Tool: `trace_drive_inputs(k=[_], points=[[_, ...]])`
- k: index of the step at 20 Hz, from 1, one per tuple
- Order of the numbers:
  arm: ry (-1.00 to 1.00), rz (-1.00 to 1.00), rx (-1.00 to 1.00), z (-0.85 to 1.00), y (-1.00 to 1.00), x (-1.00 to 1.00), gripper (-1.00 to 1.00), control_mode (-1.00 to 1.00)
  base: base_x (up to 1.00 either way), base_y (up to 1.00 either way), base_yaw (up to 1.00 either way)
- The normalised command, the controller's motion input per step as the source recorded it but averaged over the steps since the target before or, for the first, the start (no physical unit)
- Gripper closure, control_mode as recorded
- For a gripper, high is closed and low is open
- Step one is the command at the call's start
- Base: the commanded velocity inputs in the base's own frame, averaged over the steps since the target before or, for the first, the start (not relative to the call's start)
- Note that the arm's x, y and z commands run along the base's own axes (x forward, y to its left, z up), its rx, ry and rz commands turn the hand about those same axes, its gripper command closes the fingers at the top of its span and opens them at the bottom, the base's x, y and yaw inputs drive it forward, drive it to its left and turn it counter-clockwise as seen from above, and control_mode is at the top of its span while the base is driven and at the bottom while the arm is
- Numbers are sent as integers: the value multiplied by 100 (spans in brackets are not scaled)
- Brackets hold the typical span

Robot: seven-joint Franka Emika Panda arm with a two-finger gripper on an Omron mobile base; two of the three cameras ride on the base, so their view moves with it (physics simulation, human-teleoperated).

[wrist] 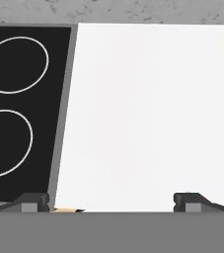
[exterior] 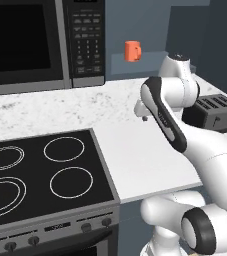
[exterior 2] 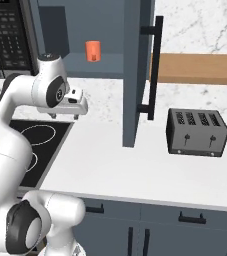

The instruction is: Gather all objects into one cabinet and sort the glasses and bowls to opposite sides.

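The arm folds up from the base, elbow high, with the wrist bent so the gripper (exterior 2: 64, 116) points down over the white counter (exterior 2: 135, 170) beside the stove (exterior: 40, 175). Its fingers (wrist: 190, 200) are spread wide and hold nothing. The orange cup (exterior 2: 93, 51) stands on the shelf inside the open cabinet (exterior 2: 130, 70).

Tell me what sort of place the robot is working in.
A kitchen, rendered in simulation. The signs: a black cooktop with ring burners set in a white counter, a microwave above it, and a four-slot toaster beside an open slate-blue wall cabinet holding an orange cup.
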Motion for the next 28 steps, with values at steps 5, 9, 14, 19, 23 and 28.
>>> trace_drive_inputs(k=[5, 9, 14, 19, 23, 28], points=[[0, 0, 0, 0, 0, 0, -100, 100, 14, 0, 0], [-4, 0, 0, 8, 0, 0, -100, -100, 0, 0, 0], [-17, 0, 0, 40, 0, -4, -100, -100, 0, 0, 0], [-28, 0, 0, 51, 0, -13, -100, -100, 0, 0, 0], [-30, 0, 0, 43, 0, -5, -100, -100, 0, 0, 0], [-26, 0, 0, 47, 0, 0, -100, -100, 0, 0, 0]])
